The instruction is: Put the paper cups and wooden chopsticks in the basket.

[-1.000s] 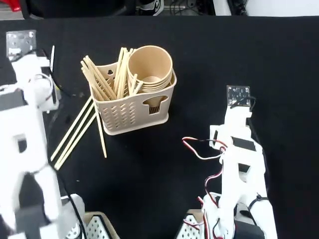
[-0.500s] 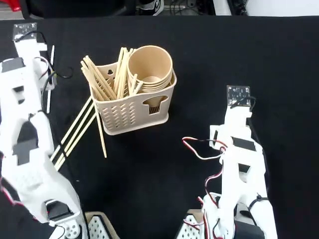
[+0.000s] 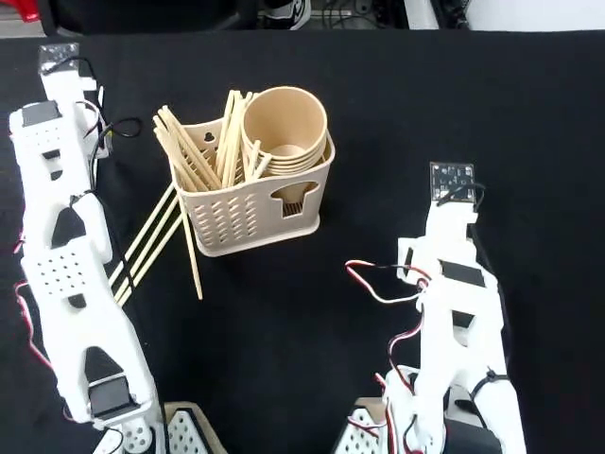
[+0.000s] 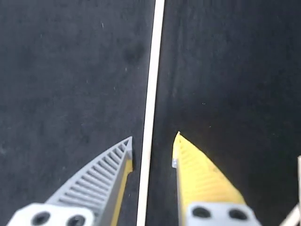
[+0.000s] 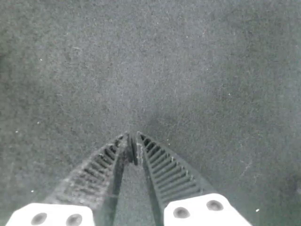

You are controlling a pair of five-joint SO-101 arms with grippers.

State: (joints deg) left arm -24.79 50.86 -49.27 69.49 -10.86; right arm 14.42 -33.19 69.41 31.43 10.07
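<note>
Two white plastic arms
Left arm (image 3: 66,274) and right arm (image 3: 454,312) trail red and black cables; left gripper (image 4: 153,143) has one grey, one yellow ribbed finger, right gripper (image 5: 132,141) two grey.

High view: fixed overhead, looks steeply down on the whole table (image 3: 378,113) from well away; the basket (image 3: 255,194) sits upper centre-left.
Left wrist view: very near the table, faces down past the left gripper (image 4: 153,141) onto one chopstick (image 4: 154,70).
Right wrist view: equally near, faces down past the right gripper (image 5: 132,137).
Shared: the table; the left wrist patch lies in the high frame's upper left, the right wrist patch right of centre.
</note>
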